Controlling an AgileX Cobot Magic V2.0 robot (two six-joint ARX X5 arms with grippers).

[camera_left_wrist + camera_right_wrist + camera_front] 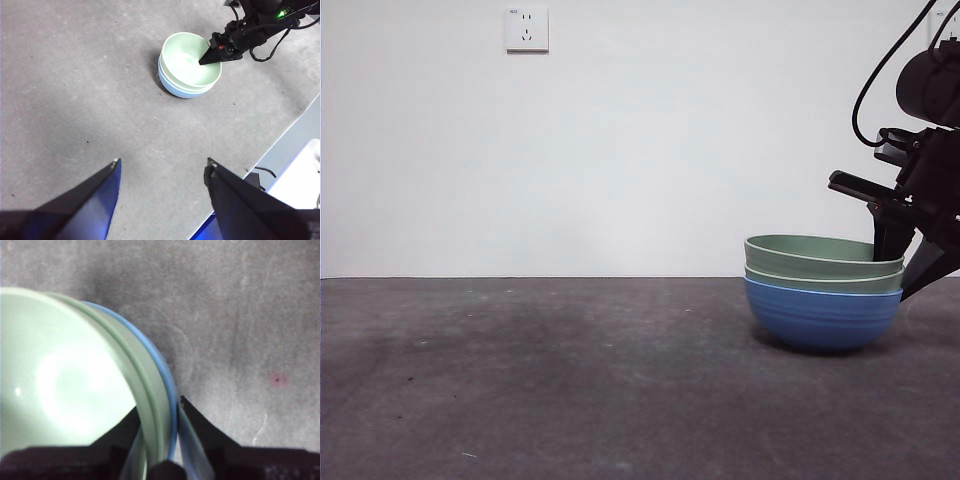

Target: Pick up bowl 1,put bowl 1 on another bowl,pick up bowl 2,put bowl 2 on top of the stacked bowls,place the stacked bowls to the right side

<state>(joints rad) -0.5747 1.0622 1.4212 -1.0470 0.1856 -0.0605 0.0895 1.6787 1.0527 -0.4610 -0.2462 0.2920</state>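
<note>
Three bowls stand nested on the grey table at the right of the front view. The blue bowl (pixel 820 318) is at the bottom, with two pale green bowls (pixel 820 256) inside it. My right gripper (pixel 159 410) is shut on the stack's rim, one jaw inside the top green bowl (pixel 65 385) and one outside the blue rim (pixel 165 375). In the front view that gripper (pixel 905 270) comes down at the stack's right side. My left gripper (pixel 162 165) hangs open high over bare table, far from the stack (pixel 187 62), with nothing between its jaws.
A wall socket (pixel 526 29) sits high on the white wall behind. The table's edge (pixel 280 140) runs well clear of the stack on the right arm's side, with cables and a white object (pixel 300 175) beyond it. Bare grey tabletop (pixel 540 380) stretches to the left of the stack.
</note>
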